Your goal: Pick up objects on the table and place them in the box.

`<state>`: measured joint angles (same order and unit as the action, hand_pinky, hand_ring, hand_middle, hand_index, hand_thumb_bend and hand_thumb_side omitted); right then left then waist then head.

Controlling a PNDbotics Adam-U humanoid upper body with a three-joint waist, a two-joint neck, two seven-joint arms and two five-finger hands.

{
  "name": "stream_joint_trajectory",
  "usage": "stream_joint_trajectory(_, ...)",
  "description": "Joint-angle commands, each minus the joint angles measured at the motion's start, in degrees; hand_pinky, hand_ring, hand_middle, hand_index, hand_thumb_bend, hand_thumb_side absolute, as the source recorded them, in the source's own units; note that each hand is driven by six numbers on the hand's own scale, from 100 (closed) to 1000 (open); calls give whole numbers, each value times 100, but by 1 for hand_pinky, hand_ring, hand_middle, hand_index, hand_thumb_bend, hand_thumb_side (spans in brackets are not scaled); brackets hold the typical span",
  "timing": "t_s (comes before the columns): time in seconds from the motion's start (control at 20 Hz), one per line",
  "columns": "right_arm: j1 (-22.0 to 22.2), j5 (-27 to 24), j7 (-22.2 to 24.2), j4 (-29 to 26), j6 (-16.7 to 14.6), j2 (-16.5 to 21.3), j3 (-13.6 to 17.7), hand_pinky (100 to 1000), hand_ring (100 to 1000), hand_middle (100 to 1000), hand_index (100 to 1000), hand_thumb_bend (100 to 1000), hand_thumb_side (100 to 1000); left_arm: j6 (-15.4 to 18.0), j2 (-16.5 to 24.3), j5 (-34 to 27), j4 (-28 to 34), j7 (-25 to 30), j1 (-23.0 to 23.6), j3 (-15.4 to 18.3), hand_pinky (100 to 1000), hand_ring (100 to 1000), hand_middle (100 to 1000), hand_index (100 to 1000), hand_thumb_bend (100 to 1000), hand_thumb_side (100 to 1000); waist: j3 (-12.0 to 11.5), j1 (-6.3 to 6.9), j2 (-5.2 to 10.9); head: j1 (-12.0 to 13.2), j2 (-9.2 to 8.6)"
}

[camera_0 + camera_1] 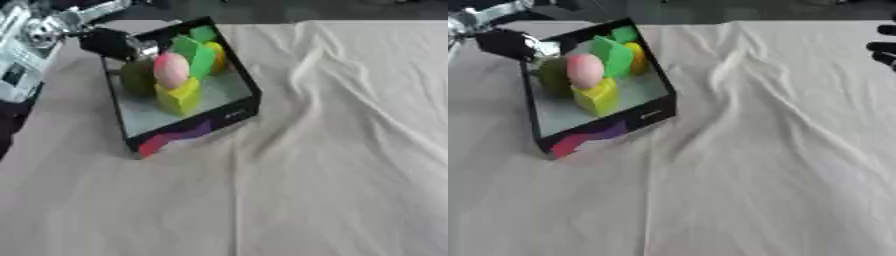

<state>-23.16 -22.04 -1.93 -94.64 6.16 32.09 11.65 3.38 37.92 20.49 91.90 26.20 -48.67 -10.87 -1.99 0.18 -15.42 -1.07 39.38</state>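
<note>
Box (188, 120), one: black-walled, pale floor, with a pink and purple pattern on its near outer wall. It sits askew on the far left part of the table (332, 190), which is draped in a creased off-white cloth.

Contents, all blurred:
- Yellow block (179, 97), one, standing near the middle of the floor.
- Pink egg-shaped piece (171, 70), one, resting on top of the yellow block.
- Green pieces, two: a larger leaning slab (194, 55) behind the pink piece and a small one (203, 33) at the far corner.
- Orange-yellow rounded piece (216, 56), one, against the right wall, partly hidden by the larger green slab.
- Dark olive round object (136, 77), one, at the left wall (its make cannot be told).

Left hand (109, 41), one: black, on a silver arm coming in from the far left corner, positioned at the box's far left wall just above the olive object. Whether its fingers are spread or closed cannot be told.

Right hand (883, 47), one: only dark fingertips show at the right edge of the right eye view, held apart from one another and clear of anything.
</note>
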Motion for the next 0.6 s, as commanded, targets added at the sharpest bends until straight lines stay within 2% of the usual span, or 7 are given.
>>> stream_joint_trajectory(0.05, -23, -43, -71, -92, -30, 206, 108, 865, 741, 767, 857, 100, 601, -495, 281, -1173, 942, -456, 463, 667, 897, 838, 789, 877, 100, 791, -31, -67, 241, -87, 59)
stream_joint_trajectory(0.1, -11, -39, -81, -90, -40, 203, 114, 864, 742, 767, 857, 100, 598, -628, 247, -1681, 1142, -776, 778, 892, 891, 816, 771, 851, 100, 712, -55, -87, 257, -110, 89)
stream_joint_trajectory(0.2, 2, -32, -98, -83, -56, 190, 128, 864, 743, 767, 858, 100, 596, -784, 171, -2635, 1372, -1476, 1342, 1254, 895, 816, 786, 847, 100, 680, -94, -103, 281, -132, 151)
stream_joint_trajectory(0.35, 37, 1, -126, -66, -80, 141, 153, 863, 742, 767, 858, 100, 594, -779, -38, -3790, 1367, -2423, 2057, 1592, 894, 824, 801, 848, 100, 704, -140, -122, 300, -176, 177)
stream_joint_trajectory(0.45, 70, 45, -141, -45, -97, 112, 168, 863, 742, 766, 857, 100, 588, -676, -215, -4338, 1232, -2797, 2362, 1723, 890, 819, 800, 853, 100, 744, -161, -144, 305, -229, 188)
stream_joint_trajectory(0.6, 99, 138, -161, -47, -163, 53, 196, 863, 741, 765, 857, 100, 579, -456, -467, -4699, 1077, -3010, 2627, 1829, 893, 813, 799, 854, 100, 741, -175, -173, 295, -285, 161)
